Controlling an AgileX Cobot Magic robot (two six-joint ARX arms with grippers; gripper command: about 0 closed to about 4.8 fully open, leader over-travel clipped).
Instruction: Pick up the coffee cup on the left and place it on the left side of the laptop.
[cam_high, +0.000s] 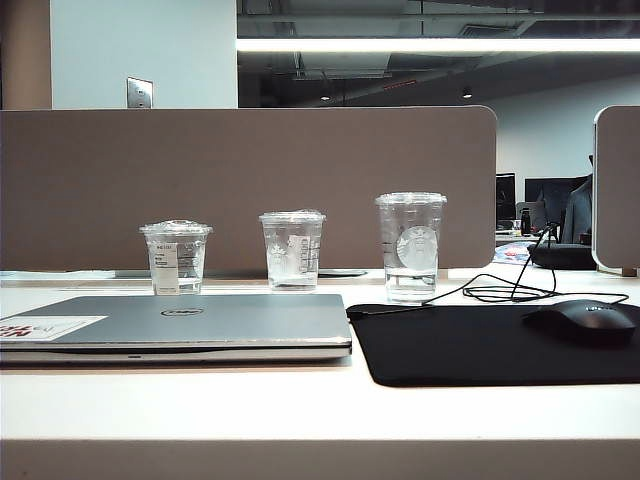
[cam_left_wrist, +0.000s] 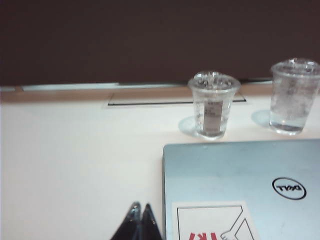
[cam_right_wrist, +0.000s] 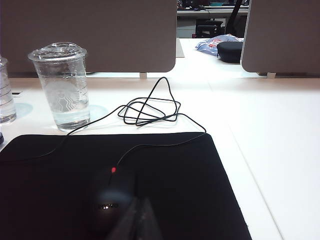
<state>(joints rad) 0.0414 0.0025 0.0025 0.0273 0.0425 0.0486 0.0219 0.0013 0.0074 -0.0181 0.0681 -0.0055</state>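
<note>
The coffee cup (cam_high: 176, 257) stands upright on the desk (cam_high: 300, 410) behind the closed laptop (cam_high: 180, 325), ungrasped, because the left end effector (cam_left_wrist: 138, 212) and right end effector (cam_right_wrist: 140, 210) rest closed near the desk's front edge.

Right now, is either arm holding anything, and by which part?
Nothing is held. The left gripper is shut on nothing, short of the coffee cup and beside the laptop. The right gripper is shut short of the mouse.
</note>
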